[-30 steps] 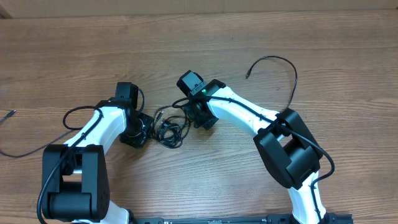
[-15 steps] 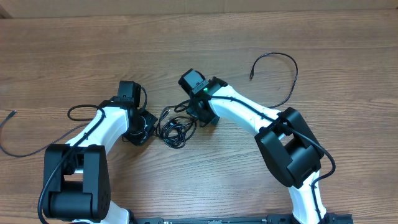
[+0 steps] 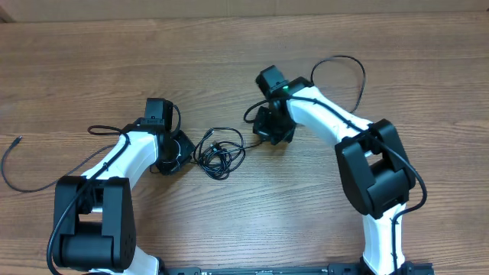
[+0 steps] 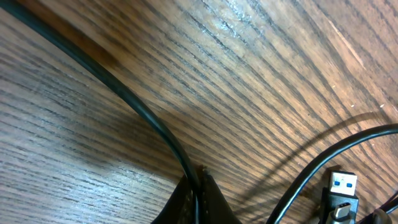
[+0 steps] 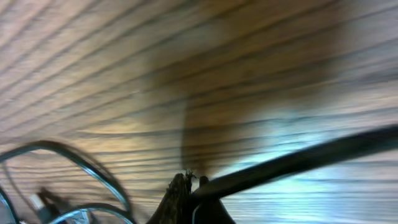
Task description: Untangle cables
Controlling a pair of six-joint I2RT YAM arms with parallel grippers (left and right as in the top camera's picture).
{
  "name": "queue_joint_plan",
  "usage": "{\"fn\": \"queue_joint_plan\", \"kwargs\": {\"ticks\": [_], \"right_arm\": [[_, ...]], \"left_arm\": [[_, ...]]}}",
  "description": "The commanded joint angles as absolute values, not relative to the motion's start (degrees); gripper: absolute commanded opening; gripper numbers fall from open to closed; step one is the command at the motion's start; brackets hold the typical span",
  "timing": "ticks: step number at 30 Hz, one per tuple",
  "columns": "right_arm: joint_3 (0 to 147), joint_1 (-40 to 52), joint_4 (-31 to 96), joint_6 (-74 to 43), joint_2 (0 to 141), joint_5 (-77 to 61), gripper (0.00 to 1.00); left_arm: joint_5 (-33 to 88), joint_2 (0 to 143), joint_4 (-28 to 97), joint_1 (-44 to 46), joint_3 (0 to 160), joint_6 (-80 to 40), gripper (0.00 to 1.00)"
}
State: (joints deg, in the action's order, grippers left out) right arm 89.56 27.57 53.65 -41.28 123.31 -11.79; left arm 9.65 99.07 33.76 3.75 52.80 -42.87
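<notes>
the left tool (image 4: 198, 199) is pressed together on one strand of the cables (image 3: 220, 153): a black cord runs from the upper left of the left wrist view straight into its tips. the right tool (image 5: 188, 194) likewise pinches a strand, which leaves its tips toward the right. overhead, the knot of loops lies on the table (image 3: 244, 46) between the two tools. one strand trails far left to a small plug (image 3: 17, 140), and another arcs behind the right arm (image 3: 328, 118). only the left wrist view shows a usb plug (image 4: 341, 186) with a blue tongue, well to the right of the tips. the right wrist view is blurred, with loops at its lower left.
</notes>
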Motion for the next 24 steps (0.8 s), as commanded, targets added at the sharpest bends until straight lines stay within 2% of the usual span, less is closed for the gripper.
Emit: {"fn": "queue_joint_plan", "kwargs": {"ticks": [1, 13, 24], "right_arm": [[89.69, 24.23, 54.94, -34.83, 123.55, -8.05, 0.04], [89.69, 19.73, 56.97, -30.96, 123.55, -7.60, 0.04], [89.69, 19.53, 56.95, -28.38, 123.55, -7.62, 0.04]], "left_arm": [[5.50, 100.03, 34.30, 1.78, 51.68, -40.03, 0.04], [5.39, 100.03, 35.73, -6.57, 51.68, -37.19, 0.05], [6.28, 100.03, 36.01, -8.23, 51.68, -32.58, 0.04]]}}
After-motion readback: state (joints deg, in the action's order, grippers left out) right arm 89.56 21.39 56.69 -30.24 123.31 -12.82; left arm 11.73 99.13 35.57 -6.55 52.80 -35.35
